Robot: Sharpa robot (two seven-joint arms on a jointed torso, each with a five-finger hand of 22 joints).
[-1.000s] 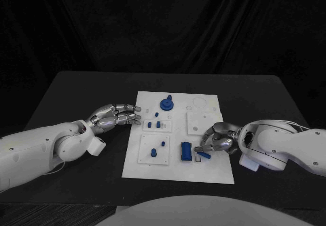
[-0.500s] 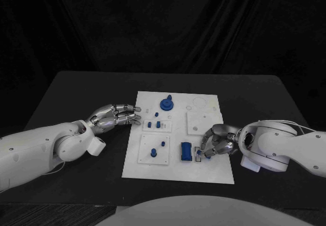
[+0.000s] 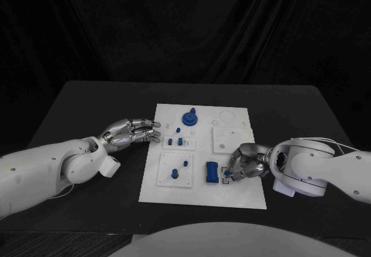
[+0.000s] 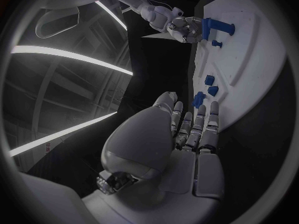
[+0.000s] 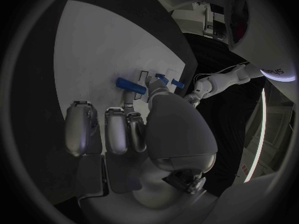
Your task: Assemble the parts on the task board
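Note:
The white task board (image 3: 202, 188) lies mid-table. My right hand (image 3: 247, 162) hovers over its right side and pinches a small blue part (image 3: 229, 172) at its fingertips, right at a small rectangular slot. Just left of that slot stands a blue block (image 3: 211, 172). In the right wrist view the small part lies beyond the fingers (image 5: 118, 127), with the block behind the thumb tip. My left hand (image 3: 130, 131) holds nothing and floats beside the board's left edge, fingers (image 4: 196, 127) reaching toward the board (image 4: 249, 69).
More blue parts stand on the board: a round knobbed piece (image 3: 189, 116) at the back, two small blocks (image 3: 175, 142) near the left hand, and pegs (image 3: 175, 173) on the front-left plate. Black table (image 3: 93, 101) surrounds the board.
My right hand has shifted slightly left and brought the small blue part from just right of the slot up onto it. The left hand has not moved.

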